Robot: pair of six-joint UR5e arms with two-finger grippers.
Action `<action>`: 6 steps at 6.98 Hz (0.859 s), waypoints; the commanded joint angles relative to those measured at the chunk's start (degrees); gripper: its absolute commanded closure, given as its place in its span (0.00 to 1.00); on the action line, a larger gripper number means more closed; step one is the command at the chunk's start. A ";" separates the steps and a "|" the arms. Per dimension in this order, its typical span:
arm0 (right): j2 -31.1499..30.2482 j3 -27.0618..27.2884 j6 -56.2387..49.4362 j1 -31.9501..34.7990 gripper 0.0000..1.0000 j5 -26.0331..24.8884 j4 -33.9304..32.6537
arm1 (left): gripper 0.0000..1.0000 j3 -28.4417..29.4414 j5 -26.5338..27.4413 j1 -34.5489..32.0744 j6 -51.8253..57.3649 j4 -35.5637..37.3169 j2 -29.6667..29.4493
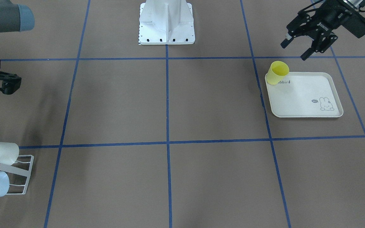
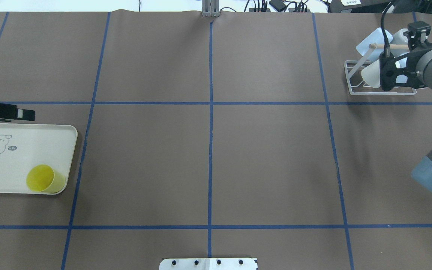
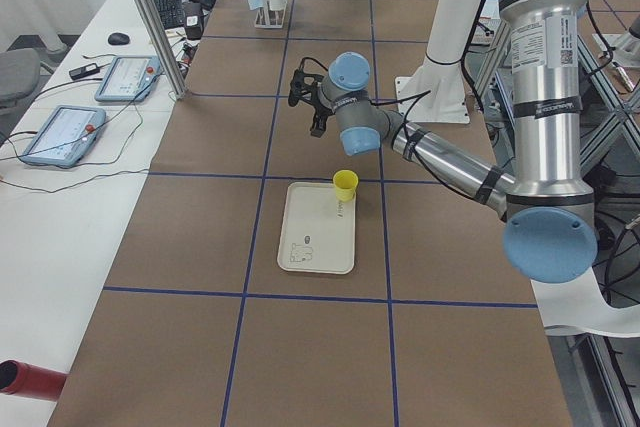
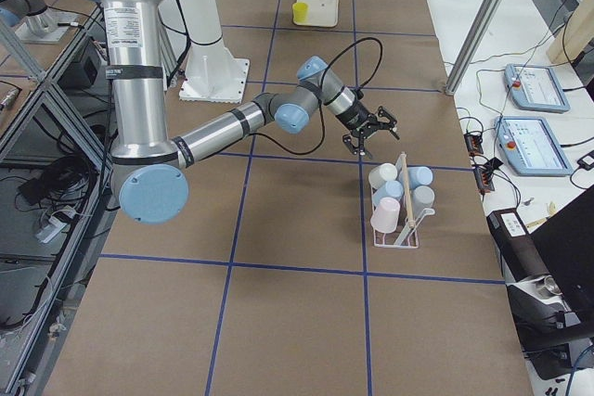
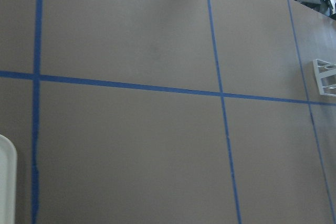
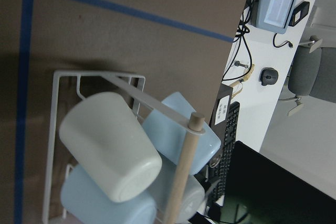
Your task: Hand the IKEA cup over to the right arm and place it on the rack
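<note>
**Yellow cup waits on the tray, far from the rack**

The yellow cup stands up straight in one corner of the cream tray, right by the rim. The rest of the tray is bare, with a little rabbit drawn on it. The left end effector hangs in the air close to the cup, not touching it. Its black fingers are spread apart and hold nothing.

A wide stretch of bare desk lies between the tray and the rack, which sits far away at the other end. The right end effector hovers just beside the rack. Its fingers look spread too, with nothing in them.

The rack is thin white wire with a pale wooden stick. Smooth white and light blue cups hang on it, tipped sideways.

The desk is flat and brown, with blue tape lines making big squares. A white side table holds tablets and cables.
</note>
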 commanded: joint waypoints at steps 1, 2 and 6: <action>-1.60 2.70 27.64 -0.03 0.00 12.72 4.26 | 0.00 -1.40 9.15 -0.15 7.00 -0.39 2.66; -2.13 2.44 40.63 -0.46 0.00 16.17 10.21 | 0.00 -1.23 8.76 0.30 6.39 -1.70 2.05; 0.76 2.88 65.36 -2.84 0.00 21.47 12.56 | 0.00 4.20 19.81 13.19 6.21 -3.46 7.22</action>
